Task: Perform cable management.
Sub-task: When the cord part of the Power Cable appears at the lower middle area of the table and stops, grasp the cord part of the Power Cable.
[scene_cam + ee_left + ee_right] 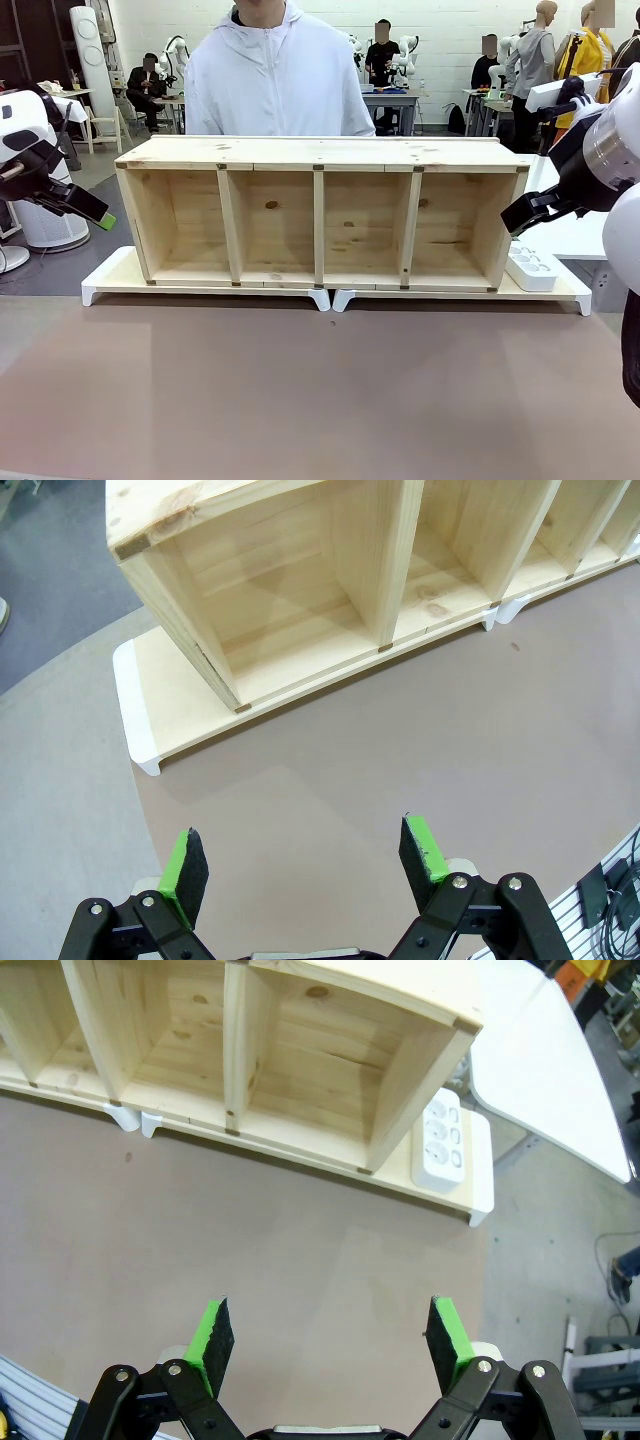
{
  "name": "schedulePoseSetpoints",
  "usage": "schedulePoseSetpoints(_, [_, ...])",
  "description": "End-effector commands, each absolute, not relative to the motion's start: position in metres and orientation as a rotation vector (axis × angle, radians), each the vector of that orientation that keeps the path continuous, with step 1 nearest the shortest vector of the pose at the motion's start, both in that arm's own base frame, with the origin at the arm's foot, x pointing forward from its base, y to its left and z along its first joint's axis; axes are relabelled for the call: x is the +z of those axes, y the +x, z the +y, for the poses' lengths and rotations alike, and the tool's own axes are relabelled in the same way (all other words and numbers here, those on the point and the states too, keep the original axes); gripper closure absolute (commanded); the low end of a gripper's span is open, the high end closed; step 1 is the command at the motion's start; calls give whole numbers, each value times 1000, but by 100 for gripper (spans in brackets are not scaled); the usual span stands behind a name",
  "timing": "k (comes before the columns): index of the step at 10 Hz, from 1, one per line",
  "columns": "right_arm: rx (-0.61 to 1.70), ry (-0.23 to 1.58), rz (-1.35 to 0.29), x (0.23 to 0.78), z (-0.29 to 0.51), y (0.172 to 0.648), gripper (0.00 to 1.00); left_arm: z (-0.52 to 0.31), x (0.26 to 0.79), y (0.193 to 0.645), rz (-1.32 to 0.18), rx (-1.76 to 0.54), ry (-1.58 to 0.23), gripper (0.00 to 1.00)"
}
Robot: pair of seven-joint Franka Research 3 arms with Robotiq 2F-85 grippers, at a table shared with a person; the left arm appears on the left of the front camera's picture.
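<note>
Cable whereabouts we cannot tell. We see a white power strip [531,268] just beside the shelf's [320,153] right end wall, lying flat with its sockets up on the white-edged board [565,290] that the shelf stands on. In the right wrist view the strip [443,1140] lies along the outside of that end wall, on the part of the board [478,1185] that juts past the shelf [300,1060].

The shelf is pale wood, lying long across the table [320,390], with four open compartments facing us. A second board [108,280] carries its left half, and the two boards meet under its middle. A person [270,80] in a white hooded jacket stands right behind it.

Our left gripper [98,214] hangs off the shelf's left end, well apart from it. In the left wrist view it [300,850] is above bare table in front of the shelf's [300,590] left corner, jaws spread wide, green pads [183,865] with nothing between them.

Our right gripper [518,216] is near the shelf's right end, above the strip and not touching it. In its own wrist view it [330,1325] hovers over bare table in front of the shelf's right compartments, jaws released wide, pads [447,1332] empty.
</note>
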State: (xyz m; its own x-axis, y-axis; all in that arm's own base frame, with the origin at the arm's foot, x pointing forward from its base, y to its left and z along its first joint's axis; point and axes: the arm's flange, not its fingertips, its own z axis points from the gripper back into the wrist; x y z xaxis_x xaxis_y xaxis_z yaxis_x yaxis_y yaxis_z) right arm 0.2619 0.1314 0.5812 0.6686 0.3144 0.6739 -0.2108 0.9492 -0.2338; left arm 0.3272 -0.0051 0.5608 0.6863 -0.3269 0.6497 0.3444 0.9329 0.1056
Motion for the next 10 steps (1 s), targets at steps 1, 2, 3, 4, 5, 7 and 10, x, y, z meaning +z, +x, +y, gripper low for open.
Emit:
schedulePoseSetpoints(1, [292,-141,-786,580,130,265,0,-6,561,327,-721,-363,-33,0])
schedulePoseSetpoints(2, [292,-141,-786,580,130,265,0,-6,561,327,-721,-363,-33,0])
schedulePoseSetpoints(3, [292,-141,-786,580,130,265,0,-6,561,327,-721,-363,-33,0])
schedulePoseSetpoints(4, [292,-141,-786,580,130,265,0,-6,561,327,-721,-363,-33,0])
schedulePoseSetpoints(5, [292,-141,-786,580,130,265,0,-6,561,327,-721,-363,-33,0])
schedulePoseSetpoints(7, [292,-141,-786,580,130,265,0,-6,561,327,-721,-363,-33,0])
schedulePoseSetpoints(10, [292,-141,-786,580,130,265,0,-6,561,327,-721,-363,-33,0])
